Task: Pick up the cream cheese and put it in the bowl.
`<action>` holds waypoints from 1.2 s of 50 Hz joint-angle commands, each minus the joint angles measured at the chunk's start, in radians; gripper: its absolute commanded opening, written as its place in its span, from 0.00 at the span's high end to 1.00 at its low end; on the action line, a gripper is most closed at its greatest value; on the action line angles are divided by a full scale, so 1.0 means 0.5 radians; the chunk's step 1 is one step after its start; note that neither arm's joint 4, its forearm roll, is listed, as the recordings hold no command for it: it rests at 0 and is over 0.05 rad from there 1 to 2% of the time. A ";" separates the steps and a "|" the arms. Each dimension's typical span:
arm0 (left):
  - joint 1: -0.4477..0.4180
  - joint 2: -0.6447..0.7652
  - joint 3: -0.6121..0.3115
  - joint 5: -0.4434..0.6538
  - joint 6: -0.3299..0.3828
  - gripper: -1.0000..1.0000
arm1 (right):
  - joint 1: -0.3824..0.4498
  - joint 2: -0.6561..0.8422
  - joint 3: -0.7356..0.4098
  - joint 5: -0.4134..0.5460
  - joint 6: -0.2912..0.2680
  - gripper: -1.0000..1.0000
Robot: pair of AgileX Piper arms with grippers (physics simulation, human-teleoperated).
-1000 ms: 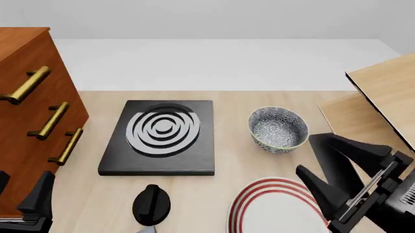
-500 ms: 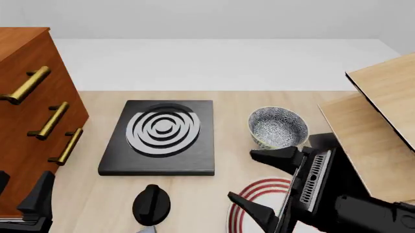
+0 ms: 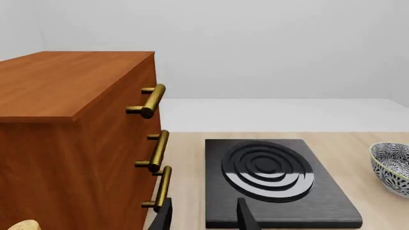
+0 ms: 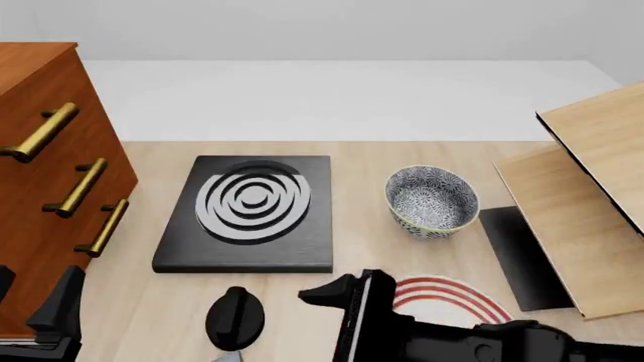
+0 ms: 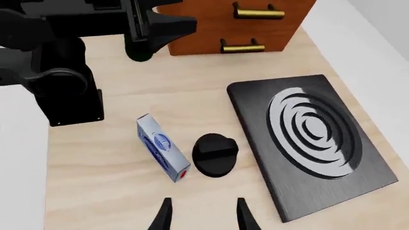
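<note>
- Pale wooden worktop (image 4: 352, 162) under flat grey-white backdrop; simulator render, no clutter beyond the items below.
- Cream cheese (image 5: 162, 147) lies on the worktop just beside a black knob (image 5: 215, 155), between that knob and the left arm's base. Apparently on a long edge, grey-blue end toward the right wrist camera. In the front view it is in front of the knob, mostly cut off by the lower frame edge.
- Bowl (image 4: 432, 200) stands upright near the worktop's middle-right, well apart from the box; nothing visible inside.
- Right gripper (image 5: 201, 216): jaws parted, nothing between them, pointed toward the box and knob. Judgement: this is the approach, lining up for a grasp across the box's thin faces.
- Left gripper (image 3: 203, 216): jaws apart, holding nothing, parked low beside the wooden drawer cabinet (image 3: 76, 124); looks idle, kept out of the way.
- Black hob plate (image 4: 252, 211) sits between cabinet and bowl; plate with red rings (image 4: 443, 298) partly covered by the right arm.
- Risk: knob crowds the box, so one finger may strike it.
</note>
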 commanded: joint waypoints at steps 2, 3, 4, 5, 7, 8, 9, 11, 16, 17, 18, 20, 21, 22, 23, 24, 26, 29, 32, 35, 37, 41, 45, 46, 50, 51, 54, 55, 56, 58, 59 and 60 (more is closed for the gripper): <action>0.000 0.000 0.000 0.000 0.000 0.00 | 0.134 0.295 -0.064 -0.128 0.051 0.00; 0.000 0.000 0.000 0.000 0.000 0.00 | 0.136 0.311 -0.065 -0.138 0.052 0.00; 0.000 0.000 0.000 0.000 0.000 0.00 | 0.139 0.322 -0.066 -0.143 0.054 0.00; 0.000 0.000 0.000 0.000 0.000 0.00 | 0.147 0.337 -0.069 -0.150 0.062 0.00; 0.000 0.000 0.000 0.000 0.000 0.00 | 0.149 0.349 -0.071 -0.156 0.062 0.00; 0.000 0.000 0.000 0.000 0.000 0.00 | 0.148 0.362 -0.072 -0.163 0.060 0.00; 0.000 0.000 0.000 0.000 0.000 0.00 | 0.150 0.372 -0.073 -0.166 0.061 0.00; 0.000 0.000 0.000 0.000 0.000 0.00 | 0.148 0.462 -0.089 -0.220 0.075 0.00; 0.000 0.000 0.000 0.000 0.000 0.00 | 0.153 0.544 -0.098 -0.283 0.089 0.00; 0.000 0.000 0.000 0.000 0.000 0.00 | 0.155 0.552 -0.100 -0.288 0.094 0.00; 0.000 0.000 0.000 0.000 0.000 0.00 | 0.160 0.562 -0.101 -0.297 0.101 0.00; 0.000 0.000 0.000 0.000 0.000 0.00 | 0.166 0.599 -0.106 -0.319 0.108 0.00; 0.000 0.000 0.000 0.000 0.000 0.00 | 0.174 0.631 -0.111 -0.339 0.115 0.00; 0.000 0.000 0.000 0.000 0.000 0.00 | 0.174 0.631 -0.111 -0.339 0.115 0.00; 0.000 0.000 0.000 0.000 0.000 0.00 | 0.179 0.645 -0.114 -0.348 0.122 0.00; 0.000 0.000 0.000 0.000 0.000 0.00 | 0.176 0.653 -0.116 -0.352 0.121 0.00; 0.000 0.000 0.000 0.000 0.000 0.00 | 0.175 0.675 -0.120 -0.364 0.120 0.00; 0.000 0.000 0.000 0.000 0.000 0.00 | 0.181 0.747 -0.137 -0.399 0.127 0.00; 0.000 0.000 0.000 0.000 0.000 0.00 | 0.181 0.781 -0.146 -0.417 0.130 0.00; 0.000 0.000 0.000 0.000 0.000 0.00 | 0.178 0.796 -0.151 -0.426 0.130 0.00; 0.000 0.000 0.000 0.000 0.000 0.00 | 0.177 0.825 -0.157 -0.443 0.138 0.00; 0.000 0.000 0.000 0.000 0.000 0.00 | 0.187 0.918 -0.181 -0.490 0.157 0.00; 0.000 0.000 0.000 0.000 0.000 0.00 | 0.195 0.944 -0.196 -0.497 0.162 0.00; 0.000 0.000 0.000 0.000 0.000 0.00 | 0.197 0.953 -0.201 -0.499 0.163 0.00; 0.000 0.000 0.000 0.000 0.000 0.00 | 0.205 0.979 -0.215 -0.510 0.168 0.00; 0.000 0.000 0.000 0.000 0.000 0.00 | 0.207 0.993 -0.224 -0.514 0.170 0.00; 0.000 0.000 0.000 0.000 0.000 0.00 | 0.207 1.005 -0.232 -0.514 0.168 0.00; 0.000 0.000 0.000 0.000 0.000 0.00 | 0.207 1.012 -0.236 -0.514 0.165 0.00; 0.000 0.000 0.000 0.000 0.000 0.00 | 0.207 1.012 -0.236 -0.514 0.165 0.00; 0.000 0.000 0.000 0.000 0.000 0.00 | 0.208 1.024 -0.244 -0.516 0.167 0.00; 0.000 0.000 0.000 0.000 0.000 0.00 | 0.209 1.047 -0.256 -0.519 0.164 0.00; 0.000 0.000 0.000 0.000 0.000 0.00 | 0.209 1.052 -0.258 -0.519 0.162 0.00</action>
